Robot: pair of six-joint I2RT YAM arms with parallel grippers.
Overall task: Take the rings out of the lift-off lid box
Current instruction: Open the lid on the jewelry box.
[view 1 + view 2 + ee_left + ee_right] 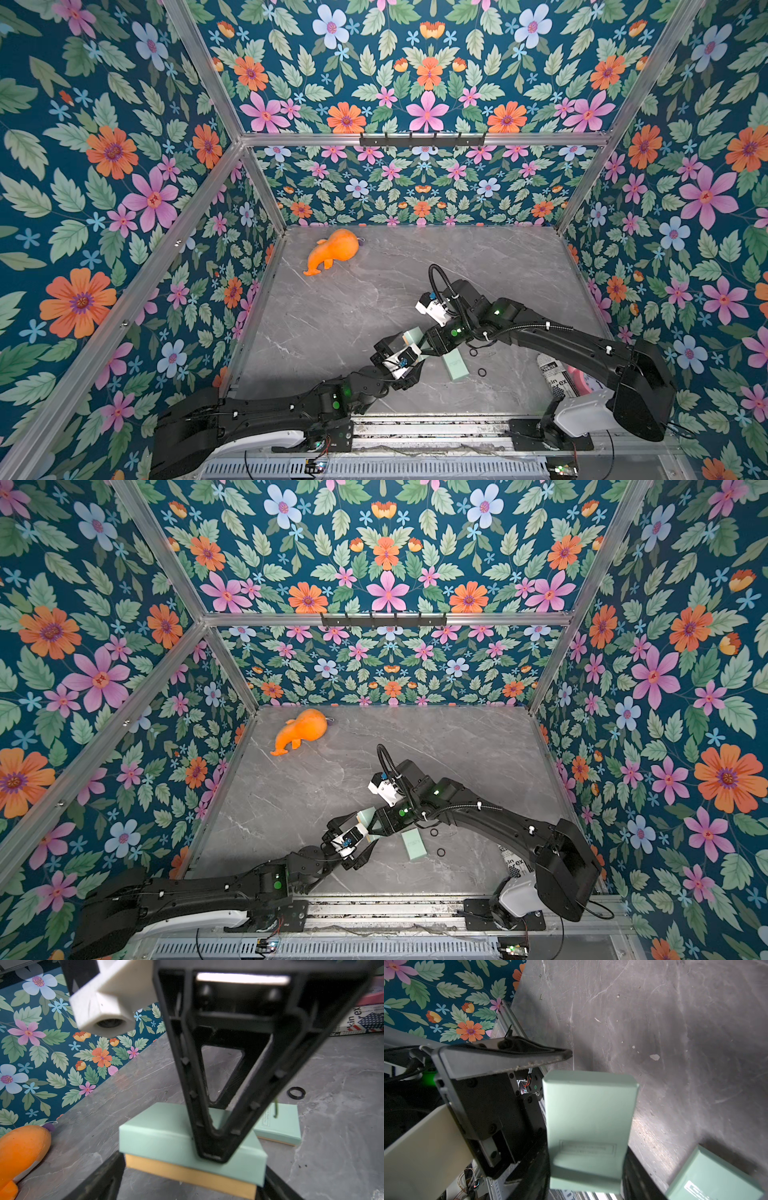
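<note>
A mint-green box part with a tan band [166, 1136] hangs above the grey table [332, 316], between both arms. My right gripper [586, 1159] is shut on it from the sides, its labelled face [588, 1109] towards that camera. My left gripper [193, 1169] straddles the same part, with its fingers [108, 1176] still open around it. In both top views only a corner of it [413, 334] shows between the grippers. A second mint-green box part [456, 365] lies on the table. Two black rings [473, 352] [482, 372] lie beside it on the table; one ring [296, 1092] shows in the left wrist view.
An orange plush toy [332, 251] lies at the back left of the table. A printed pack [555, 374] and something pink sit at the front right, under the right arm. A black hook rail [422, 139] hangs on the back wall.
</note>
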